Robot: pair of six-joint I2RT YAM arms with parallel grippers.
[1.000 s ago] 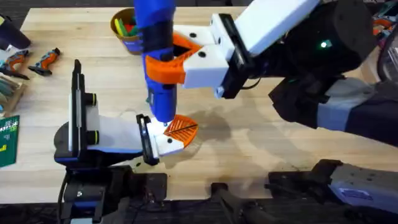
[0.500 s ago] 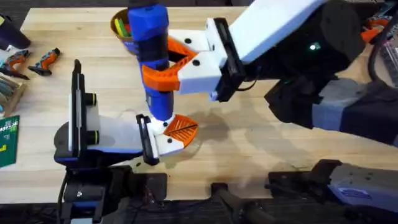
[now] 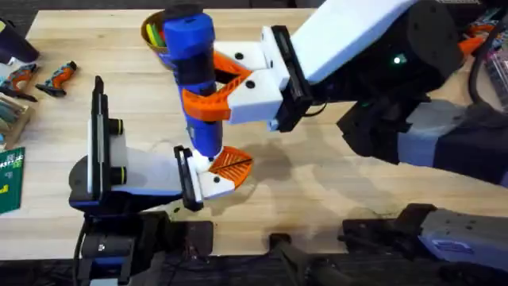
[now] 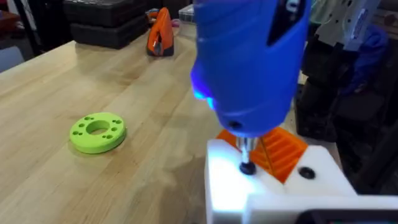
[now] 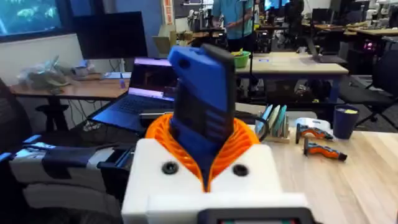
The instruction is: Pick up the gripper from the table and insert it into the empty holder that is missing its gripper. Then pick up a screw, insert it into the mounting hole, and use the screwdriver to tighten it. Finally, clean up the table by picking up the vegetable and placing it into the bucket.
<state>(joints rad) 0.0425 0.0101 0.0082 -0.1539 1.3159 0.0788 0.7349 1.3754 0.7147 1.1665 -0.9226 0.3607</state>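
My right gripper [image 3: 208,91] is shut on the blue screwdriver [image 3: 194,75] and holds it upright, orange pads [image 5: 242,143] on both sides of it. The screwdriver [image 4: 249,62] has its bit on a black screw [image 4: 247,167] in the white holder [image 4: 267,190] at the end of my left arm. The orange ridged gripper [image 3: 232,163] sits in that holder, just beside the bit. My left gripper [image 3: 218,173] lies low over the table. The bucket [image 3: 152,36] stands at the back, partly behind the screwdriver. The vegetable is out of view.
A lime-green disc [image 4: 97,132] lies on the wood beside the left arm. Orange-and-black hand tools [image 3: 57,77] and a green card [image 3: 9,179] sit at the table's left edge. Bare wood [image 3: 317,183] spreads under the right arm.
The right gripper and the screwdriver's top have shifted slightly left and nearer. The bit has stayed on the holder. The left arm has not moved.
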